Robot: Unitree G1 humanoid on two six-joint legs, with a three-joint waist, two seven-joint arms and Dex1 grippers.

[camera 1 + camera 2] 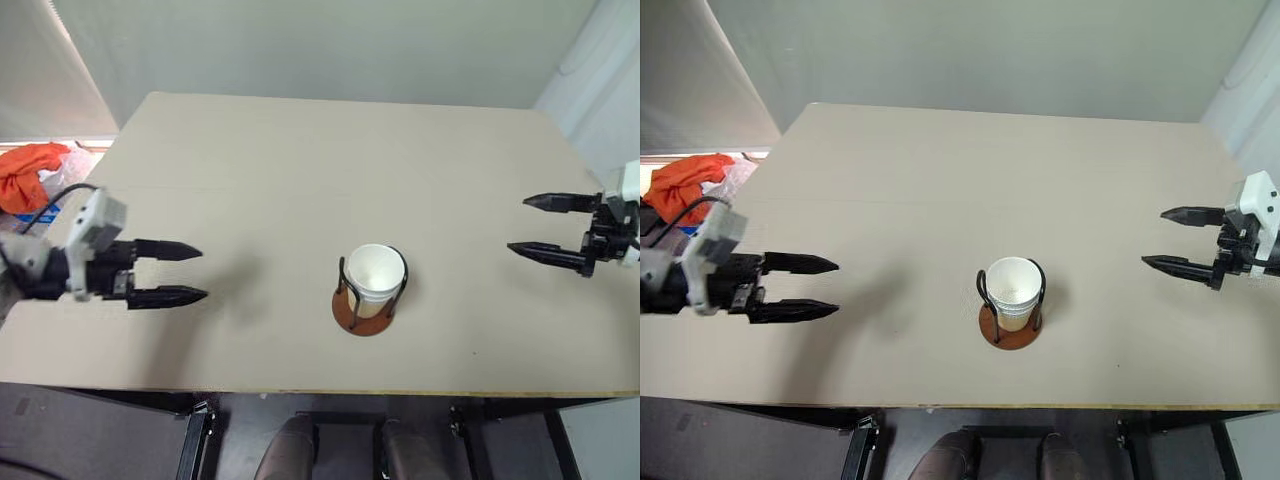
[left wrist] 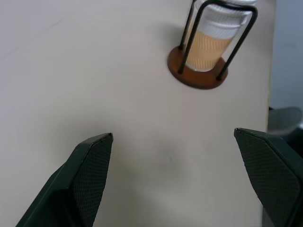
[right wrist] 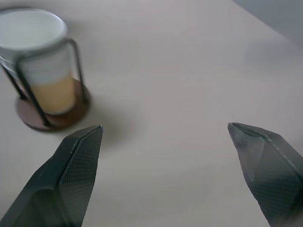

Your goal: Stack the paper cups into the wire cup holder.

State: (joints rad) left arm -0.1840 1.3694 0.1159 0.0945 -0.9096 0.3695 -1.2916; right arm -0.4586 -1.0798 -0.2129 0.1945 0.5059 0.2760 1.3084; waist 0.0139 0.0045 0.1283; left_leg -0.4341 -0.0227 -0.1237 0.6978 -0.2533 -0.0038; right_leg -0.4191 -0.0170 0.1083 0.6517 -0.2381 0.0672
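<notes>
From the head view I see the paper cups (image 1: 376, 272) nested in the wire cup holder (image 1: 365, 305) on the surface (image 1: 300, 160), and the left claw (image 1: 170, 272) and right claw (image 1: 548, 226) are both released, empty. In the left wrist view the stack looks light and easy to crush (I would pinch gently near the rim). In the right wrist view, nothing is left to stack.

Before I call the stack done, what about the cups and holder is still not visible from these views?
- Number of paper cups in the wire holder: head views look down into the top cup, hiding any nested below.
- Stack top: cut off by the frame edge in the left wrist view.
- Holder's far hoop: partly behind the cups in the right wrist view.
- Orange cloth: cut by the edge.
</notes>
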